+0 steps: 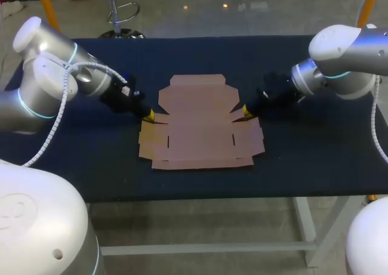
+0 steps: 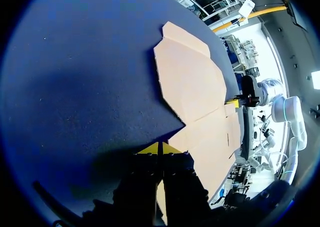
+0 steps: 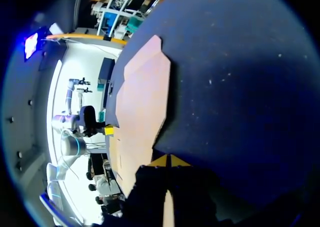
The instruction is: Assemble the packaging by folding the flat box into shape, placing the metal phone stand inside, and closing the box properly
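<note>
Even overhead light, no heavy shadows across the table (image 1: pixel 315 166)

I am working at a robot test bench, in what is looking like a robotics lab rather than a home or a shop. My left arm (image 1: pixel 42 87) and my right arm (image 1: pixel 345 63), both silvery industrial machines, are hanging over a table (image 1: pixel 303 166) that is wearing a plain dark blue cover and standing on a bare white metal frame (image 1: pixel 306 226). A flat box (image 1: pixel 200 129) is lying there as the workpiece.
</note>
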